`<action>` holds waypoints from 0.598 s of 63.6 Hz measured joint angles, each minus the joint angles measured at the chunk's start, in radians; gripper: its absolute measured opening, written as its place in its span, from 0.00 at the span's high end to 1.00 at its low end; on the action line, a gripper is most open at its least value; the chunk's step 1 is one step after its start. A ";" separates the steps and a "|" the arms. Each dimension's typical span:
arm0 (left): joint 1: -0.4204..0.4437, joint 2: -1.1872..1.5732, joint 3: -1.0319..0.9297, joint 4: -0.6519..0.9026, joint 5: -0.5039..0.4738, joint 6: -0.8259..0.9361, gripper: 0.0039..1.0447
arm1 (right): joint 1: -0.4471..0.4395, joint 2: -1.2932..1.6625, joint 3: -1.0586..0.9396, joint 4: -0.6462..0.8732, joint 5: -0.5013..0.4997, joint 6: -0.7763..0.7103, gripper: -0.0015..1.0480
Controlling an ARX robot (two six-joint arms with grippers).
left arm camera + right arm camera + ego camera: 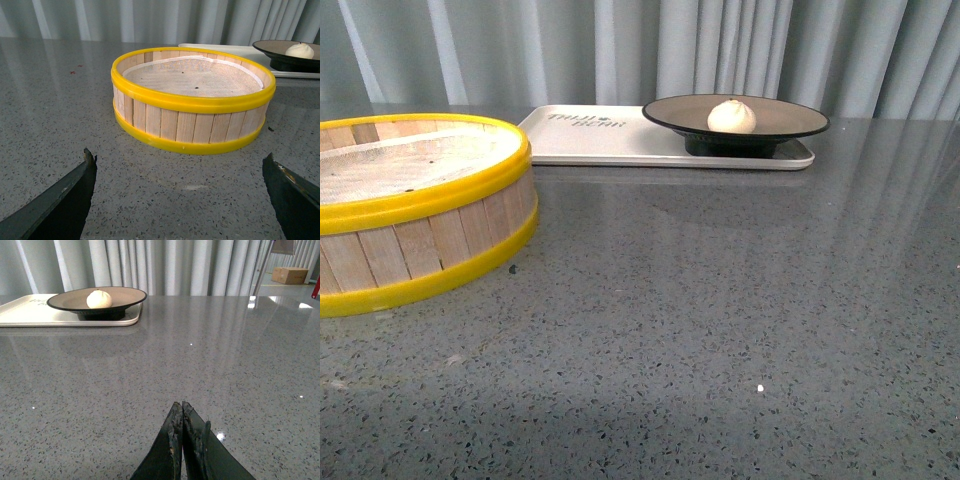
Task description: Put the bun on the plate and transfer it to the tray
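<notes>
The white bun lies in the middle of the tan plate with its black rim. That plate stands on the right end of the off-white tray at the back of the table. The same bun, plate and tray show far ahead in the right wrist view. My right gripper is shut on nothing, low over bare table. In the left wrist view my left gripper is open and holds nothing, a short way before the steamer basket. The bun and plate sit beyond it. Neither arm shows in the front view.
A wooden steamer basket with yellow rims stands at the left, holding only its white liner. Grey speckled tabletop stretches across the front. Grey curtains close the back. A cardboard box sits far off.
</notes>
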 joint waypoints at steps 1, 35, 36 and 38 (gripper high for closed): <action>0.000 0.000 0.000 0.000 0.000 0.000 0.06 | 0.000 -0.002 -0.001 -0.001 0.000 0.000 0.98; 0.000 0.000 0.000 0.000 0.000 0.000 0.06 | 0.000 -0.238 -0.042 -0.194 0.000 0.000 0.98; 0.000 0.000 0.000 0.000 0.000 0.000 0.06 | 0.000 -0.238 -0.042 -0.194 0.000 0.000 0.98; 0.000 0.000 0.000 0.000 0.000 0.000 0.06 | 0.000 -0.238 -0.042 -0.194 0.000 0.000 0.98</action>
